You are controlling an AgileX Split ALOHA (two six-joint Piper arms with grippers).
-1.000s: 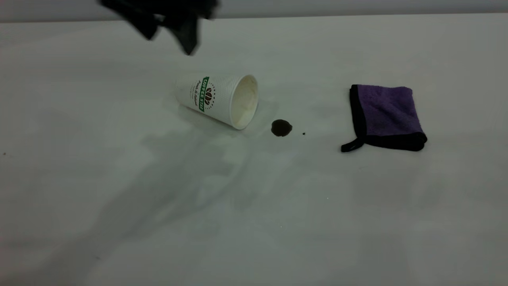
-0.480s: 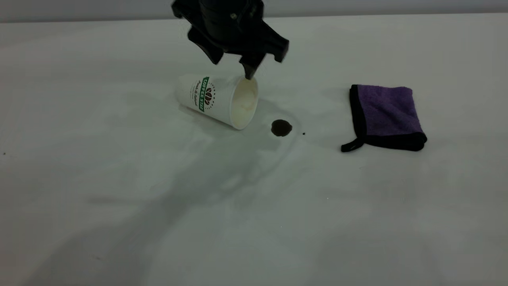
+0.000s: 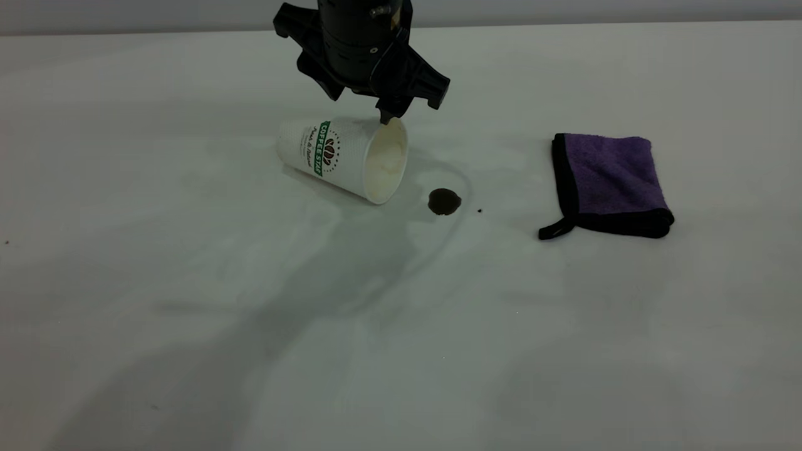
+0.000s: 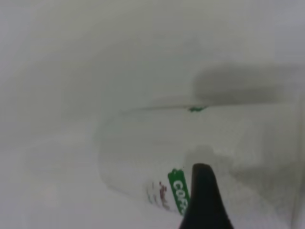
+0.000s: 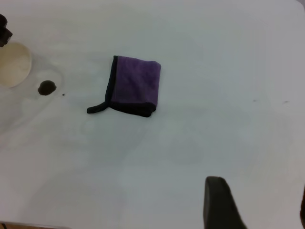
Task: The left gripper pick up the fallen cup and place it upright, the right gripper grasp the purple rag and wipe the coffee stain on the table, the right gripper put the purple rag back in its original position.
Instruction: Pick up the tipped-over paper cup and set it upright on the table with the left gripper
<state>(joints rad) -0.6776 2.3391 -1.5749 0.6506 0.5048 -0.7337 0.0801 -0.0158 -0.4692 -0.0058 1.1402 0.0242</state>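
Our left hand (image 3: pixel 360 103) hangs directly over the fallen cup (image 3: pixel 341 158), its black fingers spread wide and closed on nothing; one pointed fingertip (image 3: pixel 386 116) sits right at the upper rim of the cup's mouth, and we cannot tell whether it touches. The left wrist view looks down on the cup's green band with one fingertip (image 4: pixel 204 200) in front of it. We judge that the first step, picking up the cup, is in hand and no grasp is made yet.

The cup lies on its side, mouth turned toward 4 o'clock. The coffee stain (image 3: pixel 444 201) sits just beside the rim at about 4 o'clock from the mouth, and the purple rag (image 3: pixel 611 181) lies well apart at 3 o'clock, folded and untouched. Our right hand (image 5: pixel 257 205) is parked high and away from the rag, with its fingers apart and nothing between them.

The next move, as we read it, calls for lowering the fingers to straddle the cup's wall, closing gently so the thin paper does not crush, then lifting and tilting it onto its base clear of the stain.

The table (image 3: pixel 188 313) is a plain off-white top with faint grey smudges. A pale wall edge runs along 12 o'clock.
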